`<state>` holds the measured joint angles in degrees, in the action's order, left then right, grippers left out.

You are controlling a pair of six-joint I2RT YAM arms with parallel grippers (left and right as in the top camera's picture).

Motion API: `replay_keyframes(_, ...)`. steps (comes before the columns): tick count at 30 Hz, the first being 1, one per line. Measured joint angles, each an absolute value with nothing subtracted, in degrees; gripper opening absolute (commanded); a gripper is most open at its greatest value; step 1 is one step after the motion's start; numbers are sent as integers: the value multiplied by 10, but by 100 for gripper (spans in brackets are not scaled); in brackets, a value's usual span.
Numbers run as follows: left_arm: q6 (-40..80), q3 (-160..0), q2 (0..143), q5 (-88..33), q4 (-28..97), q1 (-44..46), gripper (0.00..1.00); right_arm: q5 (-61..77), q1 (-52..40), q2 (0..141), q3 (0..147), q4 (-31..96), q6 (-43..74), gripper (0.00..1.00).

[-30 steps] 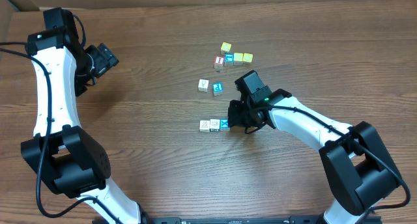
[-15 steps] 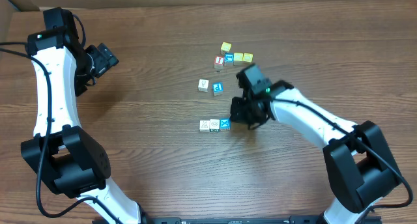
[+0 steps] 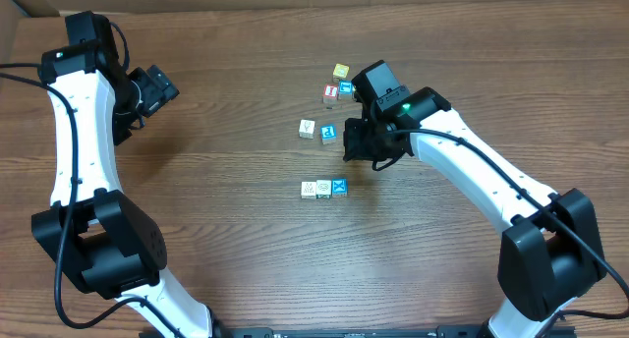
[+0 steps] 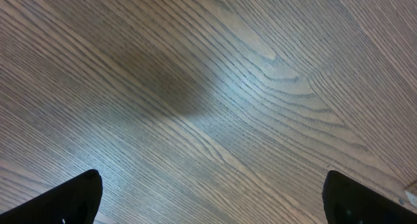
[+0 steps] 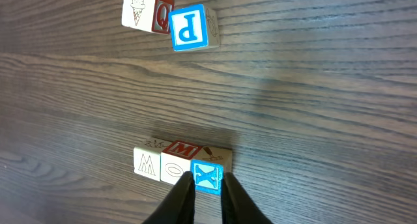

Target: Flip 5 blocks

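Note:
Three blocks stand in a row mid-table: white W (image 5: 146,164), white O (image 5: 174,170) and blue X (image 5: 208,173); the row (image 3: 323,189) also shows in the overhead view. Farther back stand a white ice-cream block (image 5: 137,8) and a blue P block (image 5: 189,27). My right gripper (image 5: 207,193) hangs above the table with its fingers a narrow gap apart. The X block shows through that gap but rests on the wood, not held. From overhead, the right gripper (image 3: 360,143) is behind and right of the row. My left gripper (image 4: 212,204) is wide open over bare wood.
At the back, a yellow cube (image 3: 340,71), a red-topped cube (image 3: 331,92) and a blue cube (image 3: 345,87) cluster just left of the right arm's wrist. The left arm (image 3: 74,132) stays at the far left of the table (image 3: 226,240).
My right gripper has drawn back from beside the blue X block, moving toward the far side, and its fingers have parted slightly. The X block stays in its row. The left arm has not moved.

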<state>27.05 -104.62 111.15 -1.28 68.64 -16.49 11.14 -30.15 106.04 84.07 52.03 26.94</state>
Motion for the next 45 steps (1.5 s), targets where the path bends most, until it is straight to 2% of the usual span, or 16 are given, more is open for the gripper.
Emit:
replay_keyframes(5, 270, -1046, 1112, -13, 686, -165, 100, 112, -270, 1061, 858, 569, 270, 22)
replay_keyframes(12, 270, -1046, 1112, -13, 686, -165, 100, 111, -197, 1066, 1030, 686, 236, 46)
replay_keyframes(15, 270, -1046, 1112, -13, 686, -165, 100, 109, -178, 1066, 1126, 719, 214, 52)
replay_keyframes(19, 270, -1046, 1112, -13, 686, -165, 100, 105, -170, 1065, 1202, 740, 191, 56)
replay_keyframes(23, 270, -1046, 1112, -13, 686, -165, 100, 104, -170, 1063, 1216, 752, 174, 61)
replay_keyframes(31, 270, -1046, 1112, -13, 686, -165, 100, 103, -194, 1107, 1216, 754, 146, 65)
replay_keyframes(39, 270, -1046, 1112, -13, 686, -165, 100, 102, -231, 1212, 1216, 728, 140, 64)
replay_keyframes(45, 270, -1046, 1112, -13, 686, -165, 100, 102, -248, 1234, 1216, 706, 139, 65)
